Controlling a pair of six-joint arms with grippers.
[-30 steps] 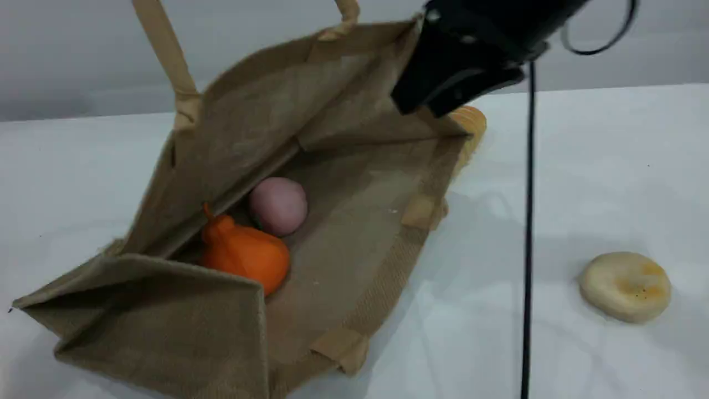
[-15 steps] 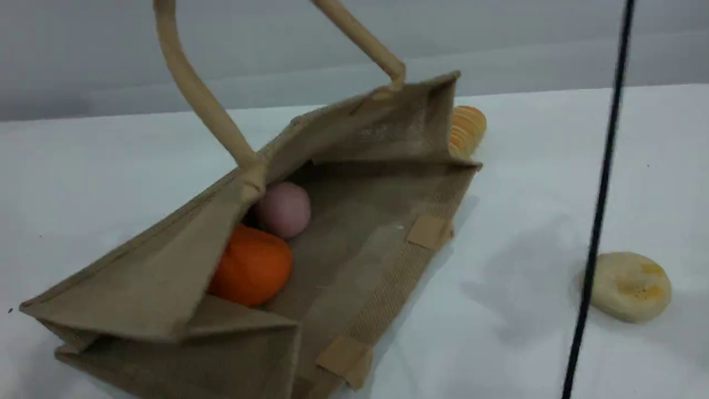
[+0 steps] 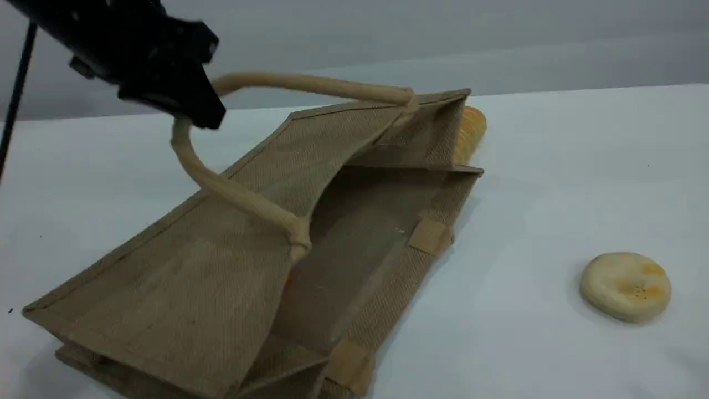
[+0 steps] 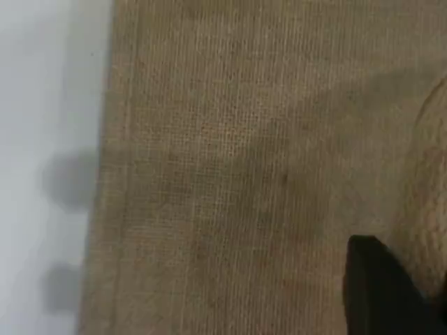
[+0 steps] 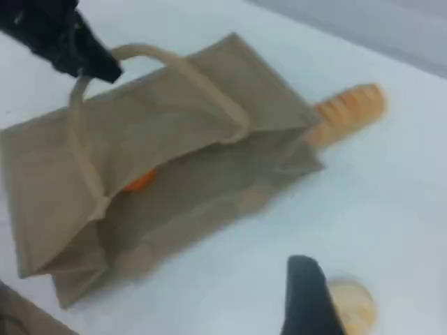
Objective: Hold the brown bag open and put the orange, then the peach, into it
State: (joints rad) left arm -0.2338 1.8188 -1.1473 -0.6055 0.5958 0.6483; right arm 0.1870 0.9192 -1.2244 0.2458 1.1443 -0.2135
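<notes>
The brown bag (image 3: 194,277) lies on its side on the white table, mouth facing right. My left gripper (image 3: 191,113) hangs above its upper left, shut on one beige handle (image 3: 310,84) at the loop's bend. The upper side panel sags low over the inside. Only a sliver of the orange (image 5: 140,180) shows in the right wrist view, under that panel. The peach is hidden. The left wrist view is filled by bag weave (image 4: 230,174) and the handle (image 4: 426,209). My right gripper (image 5: 307,286) hovers high above the table, right of the bag (image 5: 160,125), open and holding nothing.
An orange-striped yellow loaf (image 3: 471,130) lies just behind the bag's far right corner. A flat cream bun (image 3: 625,285) sits on the table at the right, also below my right gripper in its wrist view as the bun (image 5: 353,307).
My left gripper came down into view with the handle. The bag's upper side dropped over the orange and peach. The right arm and its cable left the scene view.
</notes>
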